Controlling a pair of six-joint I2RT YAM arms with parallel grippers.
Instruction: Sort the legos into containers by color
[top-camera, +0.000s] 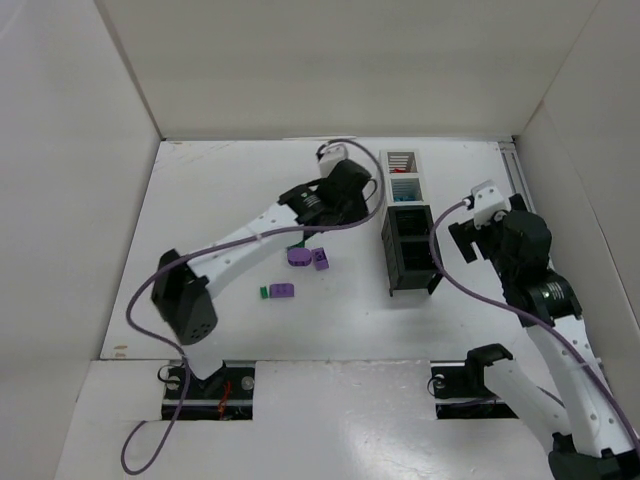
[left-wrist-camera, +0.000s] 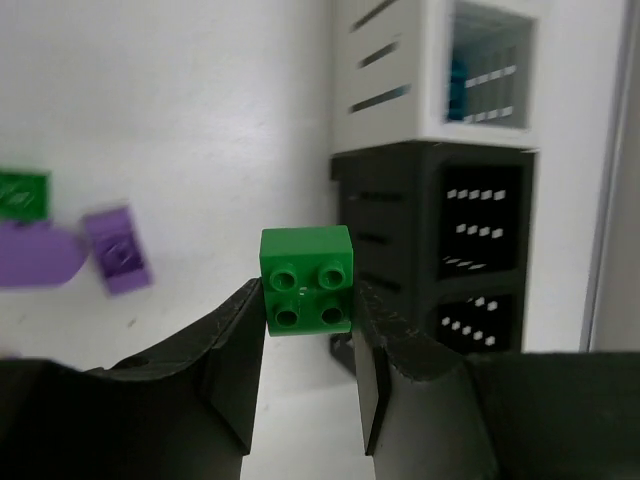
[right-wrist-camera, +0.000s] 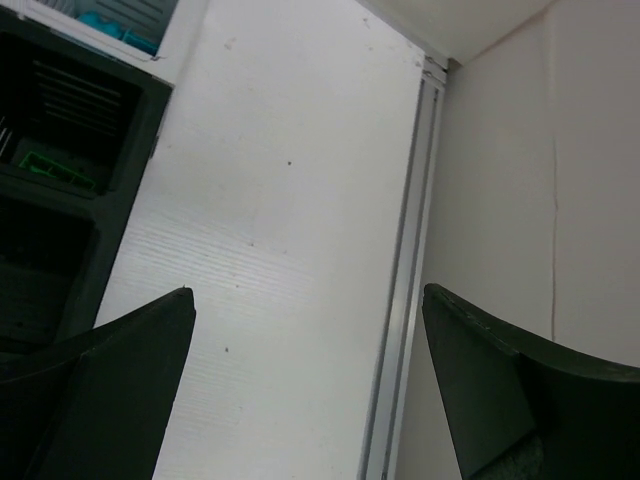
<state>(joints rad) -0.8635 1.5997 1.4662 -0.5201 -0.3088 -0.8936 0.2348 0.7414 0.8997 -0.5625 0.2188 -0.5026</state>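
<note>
My left gripper (left-wrist-camera: 308, 292) is shut on a green lego (left-wrist-camera: 306, 280), studs facing the camera, held above the table just left of the containers; the top view shows this gripper (top-camera: 357, 212). The containers (top-camera: 407, 222) form a row, two white at the far end and two black nearer. In the left wrist view a white bin (left-wrist-camera: 400, 70) holds cyan pieces, with a black bin (left-wrist-camera: 385, 215) below it. Loose purple legos (top-camera: 298, 256) and a small green lego (top-camera: 264, 292) lie on the table. My right gripper (right-wrist-camera: 308, 292) is open and empty, right of the containers (top-camera: 448, 252).
The right wrist view shows a green lego (right-wrist-camera: 55, 165) inside a black bin and cyan pieces (right-wrist-camera: 120, 15) in a white one. A metal rail (right-wrist-camera: 400, 300) runs along the table's right edge by the white wall. White walls enclose the table on three sides.
</note>
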